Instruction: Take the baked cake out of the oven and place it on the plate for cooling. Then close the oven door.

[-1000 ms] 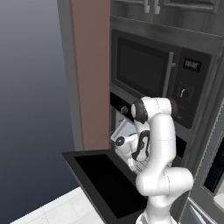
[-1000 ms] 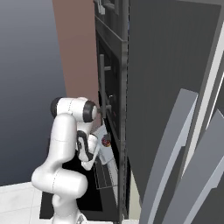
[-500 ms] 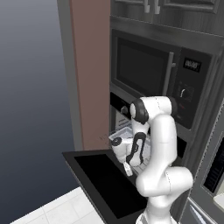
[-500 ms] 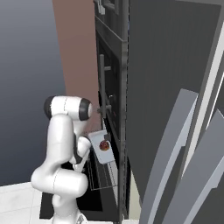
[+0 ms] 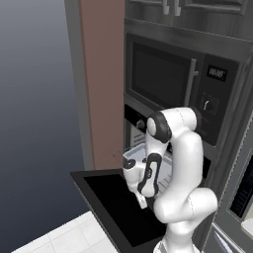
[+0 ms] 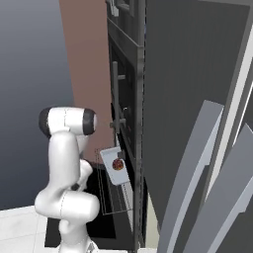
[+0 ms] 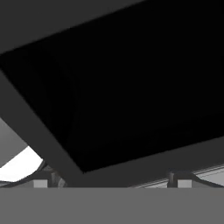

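The oven door [image 5: 116, 205] is seen folded down flat, and the gripper [image 7: 111, 179] is held low over its dark glass with the jaws spread wide and nothing between them. A slip can be expected if the door is lifted from this pose: no hold on the bar handle is visible, so the panel could be pushed by a fingertip on smooth glass and dropped back. A second risk is judged to come from the pulled-out rack [image 6: 116, 195], seen in the right base view standing proud of the oven [image 5: 143, 148]; a door swung up against it would be blocked or the rack jarred. On that rack a pale tray [image 6: 116, 166] is seen lying tilted, with a small round reddish-brown thing, taken to be the cake [image 6: 117, 165], on it; whether this tray is the plate cannot be told. A knock from the arm, which is folded close beside it, could tip the cake off. The door is a large flat black panel, glossy, with a plain frame.
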{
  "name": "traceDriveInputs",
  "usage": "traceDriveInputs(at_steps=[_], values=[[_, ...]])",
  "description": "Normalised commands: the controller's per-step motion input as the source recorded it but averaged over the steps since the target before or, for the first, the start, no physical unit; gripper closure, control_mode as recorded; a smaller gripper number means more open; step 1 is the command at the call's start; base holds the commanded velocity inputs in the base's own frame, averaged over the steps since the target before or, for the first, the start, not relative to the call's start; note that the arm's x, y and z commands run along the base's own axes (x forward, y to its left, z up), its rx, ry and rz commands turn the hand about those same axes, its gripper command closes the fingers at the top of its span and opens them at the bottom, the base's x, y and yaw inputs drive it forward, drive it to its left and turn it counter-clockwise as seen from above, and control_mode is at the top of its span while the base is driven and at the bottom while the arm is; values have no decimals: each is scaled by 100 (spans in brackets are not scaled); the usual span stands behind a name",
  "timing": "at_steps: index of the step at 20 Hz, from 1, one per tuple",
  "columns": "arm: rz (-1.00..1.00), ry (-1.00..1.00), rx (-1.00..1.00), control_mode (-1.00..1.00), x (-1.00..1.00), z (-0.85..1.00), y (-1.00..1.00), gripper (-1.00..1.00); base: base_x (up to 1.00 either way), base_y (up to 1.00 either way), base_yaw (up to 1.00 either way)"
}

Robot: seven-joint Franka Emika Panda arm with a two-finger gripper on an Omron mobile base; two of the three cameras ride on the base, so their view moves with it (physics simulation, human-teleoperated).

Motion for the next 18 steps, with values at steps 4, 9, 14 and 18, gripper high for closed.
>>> traceDriveInputs(at_steps=[4, 9, 14, 18], values=[[0, -4, 4, -100, -74, 85, 0, -100, 0, 0, 0], [-1, -12, 0, -100, -35, 100, -15, -100, 0, 0, 0], [-6, -2, 0, -100, 0, 100, -14, -100, 0, 0, 0], [-18, 7, 3, -100, 0, 89, 0, -100, 0, 0, 0]])
